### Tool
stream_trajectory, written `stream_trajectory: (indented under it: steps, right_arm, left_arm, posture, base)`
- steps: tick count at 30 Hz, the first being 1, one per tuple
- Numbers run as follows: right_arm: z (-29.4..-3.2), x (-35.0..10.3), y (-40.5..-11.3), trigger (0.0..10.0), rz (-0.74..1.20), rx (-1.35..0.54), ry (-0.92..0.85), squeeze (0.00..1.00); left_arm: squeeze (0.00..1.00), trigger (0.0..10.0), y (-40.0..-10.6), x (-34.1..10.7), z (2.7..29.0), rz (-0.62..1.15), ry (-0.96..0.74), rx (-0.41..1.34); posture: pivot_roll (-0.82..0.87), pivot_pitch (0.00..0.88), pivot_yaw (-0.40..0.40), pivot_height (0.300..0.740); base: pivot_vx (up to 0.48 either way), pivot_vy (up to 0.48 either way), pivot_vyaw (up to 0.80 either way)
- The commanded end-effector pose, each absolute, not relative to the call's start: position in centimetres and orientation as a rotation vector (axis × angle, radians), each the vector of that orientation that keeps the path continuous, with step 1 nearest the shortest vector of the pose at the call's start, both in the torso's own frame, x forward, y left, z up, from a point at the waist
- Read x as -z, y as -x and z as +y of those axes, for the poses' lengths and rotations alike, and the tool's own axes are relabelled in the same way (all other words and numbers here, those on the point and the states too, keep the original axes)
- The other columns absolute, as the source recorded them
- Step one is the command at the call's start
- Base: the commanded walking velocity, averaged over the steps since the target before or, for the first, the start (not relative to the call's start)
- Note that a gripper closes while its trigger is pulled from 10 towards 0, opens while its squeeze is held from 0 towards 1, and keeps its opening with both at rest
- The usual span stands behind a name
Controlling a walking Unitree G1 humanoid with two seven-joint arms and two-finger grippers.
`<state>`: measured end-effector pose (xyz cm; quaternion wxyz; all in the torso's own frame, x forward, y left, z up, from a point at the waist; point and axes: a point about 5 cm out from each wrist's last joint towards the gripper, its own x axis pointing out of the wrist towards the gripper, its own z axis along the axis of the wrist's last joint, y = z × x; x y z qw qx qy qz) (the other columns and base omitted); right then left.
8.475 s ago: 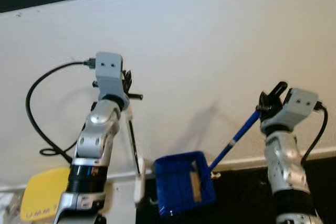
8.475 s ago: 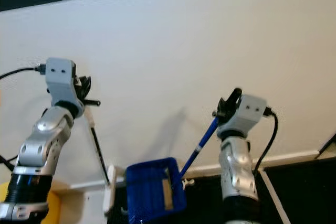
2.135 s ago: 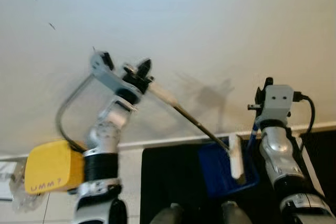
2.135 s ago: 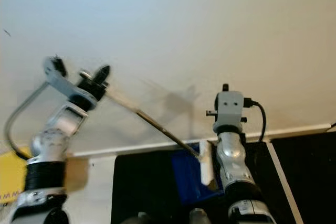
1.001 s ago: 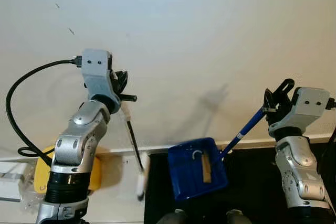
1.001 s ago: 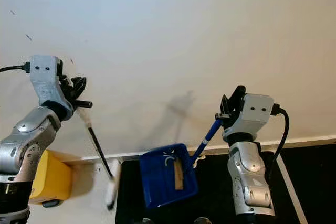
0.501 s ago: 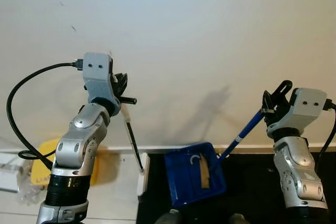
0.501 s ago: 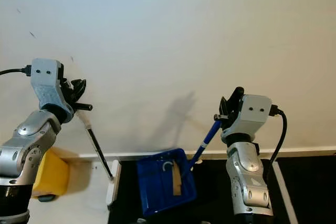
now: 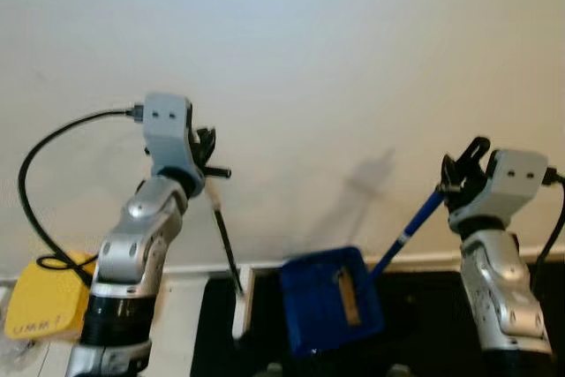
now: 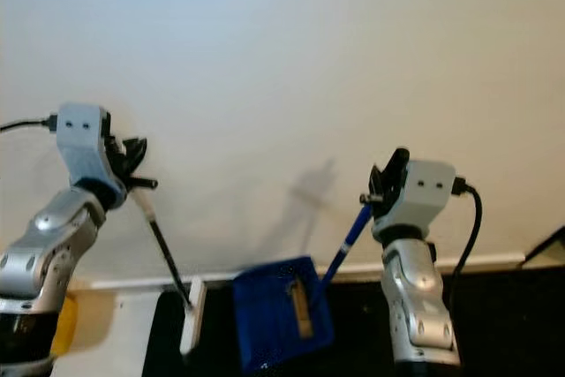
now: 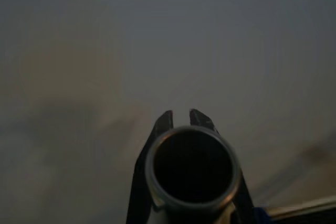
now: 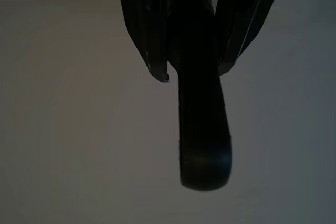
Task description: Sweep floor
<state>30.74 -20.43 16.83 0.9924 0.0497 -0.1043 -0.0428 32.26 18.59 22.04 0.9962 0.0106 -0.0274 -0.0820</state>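
Broom (image 9: 225, 249): 1, pinched by left tool (image 9: 205, 154) | dustpan (image 9: 334, 311): 1, handle pinched by right tool (image 9: 459, 169)

Yellow object (image 9: 44, 308) just inside left edge of my head view, low; faint writing on it too blurred to read. Left arm covers its right side. Thin brown piece (image 9: 346, 296) lying in blue dustpan (image 9: 331, 311): can't tell what it is. Left wrist view: round broom handle end (image 11: 190, 167) hides most of the fingers (image 11: 164, 120); only tips visible. Right wrist view dim: dustpan handle (image 12: 198, 93) reads as dark silhouette between fingers (image 12: 142, 19), no surface detail.
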Motion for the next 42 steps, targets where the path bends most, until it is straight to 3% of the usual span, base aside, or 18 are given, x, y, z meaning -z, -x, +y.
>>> stream_trajectory:
  steps: [1, 20, 35, 42]
  right_arm:
    - [-20.3, -17.4, -30.7, 10.0, -0.239, 0.078, -0.104, 0.0]
    - [-20.7, -17.5, -30.6, 10.0, -0.238, 0.075, -0.037, 0.0]
    - [-24.9, -16.8, -28.8, 10.0, -0.184, 0.18, 0.071, 0.0]
    - [-24.2, -15.7, -30.2, 10.0, -0.148, 0.184, 0.126, 0.0]
  left_arm:
    - [0.0, 10.0, -32.0, -22.4, 19.3, -0.081, -0.022, 0.132]
    - [0.0, 10.0, -32.1, -20.5, 19.7, -0.018, 0.002, 0.101]
    - [0.0, 10.0, -33.6, -17.9, 18.4, 0.051, 0.052, 0.107]
    - [0.0, 10.0, -34.9, -18.4, 17.6, 0.033, 0.069, 0.134]
  posture:
    - [0.02, 0.171, 0.144, 0.74]
    - [0.02, 0.176, 0.139, 0.74]
    - [-0.01, 0.252, 0.153, 0.74]
    - [0.02, 0.311, 0.166, 0.74]
  base:
    - [0.0, 0.0, 0.0]
    - [0.0, 0.0, 0.0]
    - [0.0, 0.0, 0.0]
    - [0.0, 0.0, 0.0]
